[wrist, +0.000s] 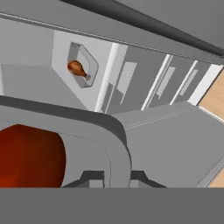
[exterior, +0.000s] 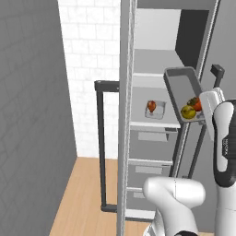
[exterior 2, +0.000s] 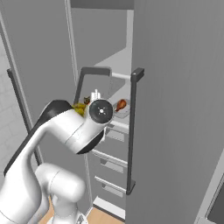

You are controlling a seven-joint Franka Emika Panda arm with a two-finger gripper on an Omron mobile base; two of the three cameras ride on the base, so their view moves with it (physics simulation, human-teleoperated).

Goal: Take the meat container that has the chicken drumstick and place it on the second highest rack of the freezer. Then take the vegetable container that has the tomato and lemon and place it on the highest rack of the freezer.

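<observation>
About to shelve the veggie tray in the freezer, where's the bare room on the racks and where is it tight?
The highest rack is bare from its front edge back to the rear wall. On the shelf below, the meat container with the chicken drumstick takes the middle, leaving strips beside it. It is tight at the opening, where the tilted vegetable container hangs by the door edge.

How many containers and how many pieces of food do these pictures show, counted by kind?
Containers: 2, the meat container on the freezer shelf and the vegetable container, raised and tilted
Chicken drumstick: 1
Tomato: 1
Lemon: 1
Total: 5
</observation>
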